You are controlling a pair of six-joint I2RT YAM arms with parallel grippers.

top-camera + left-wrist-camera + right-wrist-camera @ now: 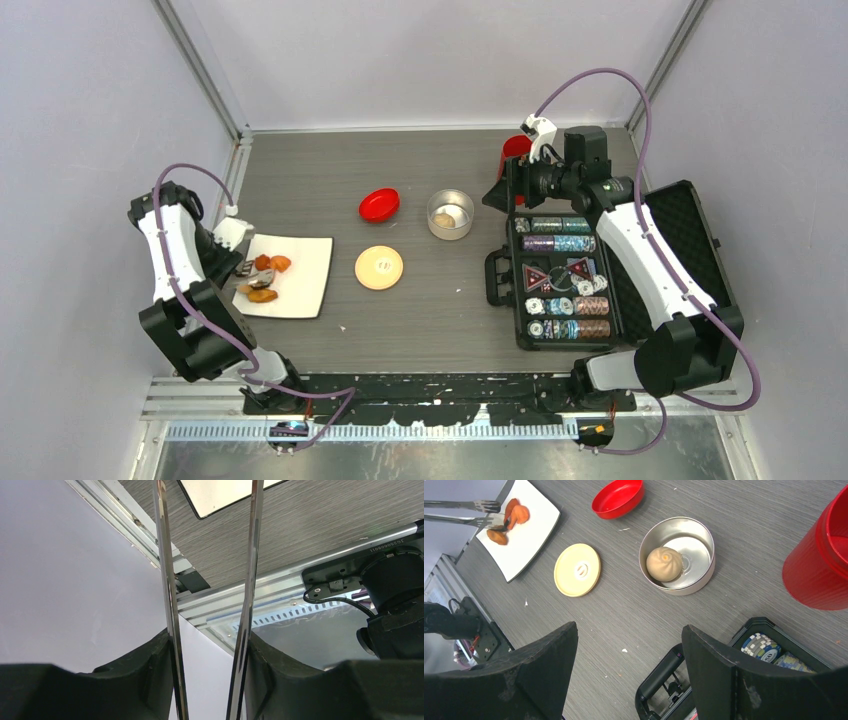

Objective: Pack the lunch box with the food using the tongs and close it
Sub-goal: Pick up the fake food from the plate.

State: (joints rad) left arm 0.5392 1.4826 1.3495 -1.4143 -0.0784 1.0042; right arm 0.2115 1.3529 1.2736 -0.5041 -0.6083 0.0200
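**One bun packed, the plate not yet cleared**

From above, the lunch box (450, 213) stood open mid-table with one pale bun (444, 218) inside. Its lid (379, 267) lay flat on the table, near the tin on its left and apart from it. The rest of the food (268, 277), a few orange-brown lumps, sat on the white plate (305, 275) at the left, with the left arm bent over them. A chip case (560, 285) lay open under the right arm.

The left wrist view showed the left gripper (207, 660) clamped on the tongs (167, 580). Each finger pressed one silver arm, and the two arms had a gap between them.

In the right wrist view, the right gripper (629, 645) hung spread wide and empty, above the table near the tin. Far off, the tong tips straddled a lump on the plate.

Packing looked barely begun: several pieces were left to carry over, then the lid had to go on.
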